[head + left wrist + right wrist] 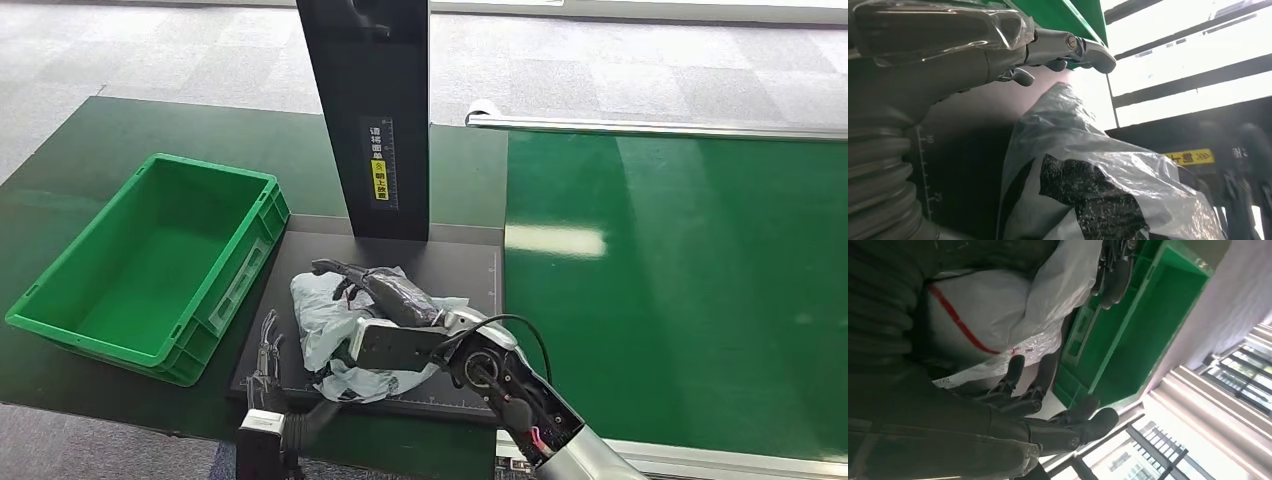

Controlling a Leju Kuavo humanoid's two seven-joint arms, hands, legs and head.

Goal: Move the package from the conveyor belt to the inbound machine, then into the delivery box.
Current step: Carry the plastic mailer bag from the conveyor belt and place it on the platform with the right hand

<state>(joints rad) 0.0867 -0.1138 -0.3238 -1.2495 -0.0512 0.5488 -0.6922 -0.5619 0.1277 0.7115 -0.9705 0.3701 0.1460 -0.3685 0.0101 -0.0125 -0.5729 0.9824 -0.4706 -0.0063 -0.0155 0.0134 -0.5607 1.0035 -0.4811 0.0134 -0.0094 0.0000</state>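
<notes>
Package [340, 330], a crumpled grey-white plastic bag, lies on the black platform [470, 262] of the inbound machine, right of the green delivery box [150, 262]. Machine's black upright column [370, 110] carries a yellow label [380, 182] with characters too small to read. Right hand [385, 290] rests on top of the package, fingers laid over it; firm grip cannot be told. Left hand [268, 350] at the platform's near left edge, just beside the bag, fingers apart, holding nothing. Left wrist view shows black print on the bag [1088, 192] and ruler marks along the platform [928, 170]. Right wrist view shows a red stripe [955, 322] on the bag. Green conveyor belt [680, 280] to the right
</notes>
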